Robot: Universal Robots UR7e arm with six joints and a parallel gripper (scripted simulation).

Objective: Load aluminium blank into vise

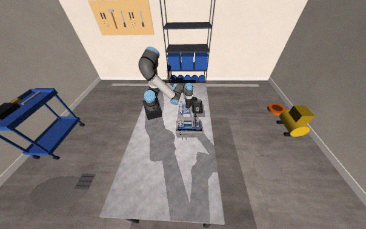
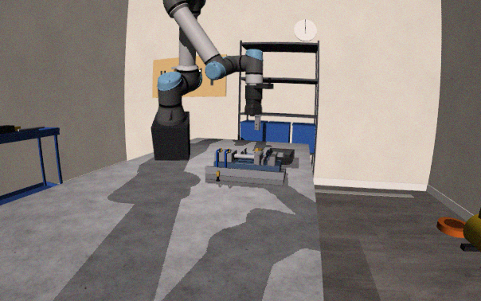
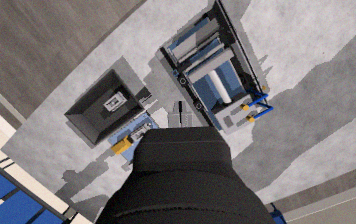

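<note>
My gripper (image 3: 180, 107) (image 2: 258, 124) is shut and holds nothing. It hangs high above the table, over the spot between the vise and the infeed plate. The vise (image 3: 215, 75) lies at the upper right of the wrist view, with blue hoses (image 3: 260, 102) at its near end; it also shows in the exterior view (image 2: 247, 161). The dark outfeed tray (image 3: 102, 106) holds one finished part (image 3: 115, 100). The light-blue infeed plate (image 3: 132, 136) is partly hidden by my wrist. A brass blank (image 3: 121, 146) and a grey blank (image 3: 138, 135) lie on it.
The arm's base (image 2: 170, 135) stands at the table's far left. A shelf rack with blue bins (image 2: 279, 131) stands behind the table. A blue cart (image 1: 27, 121) and a yellow machine (image 1: 295, 121) stand on the floor, well away.
</note>
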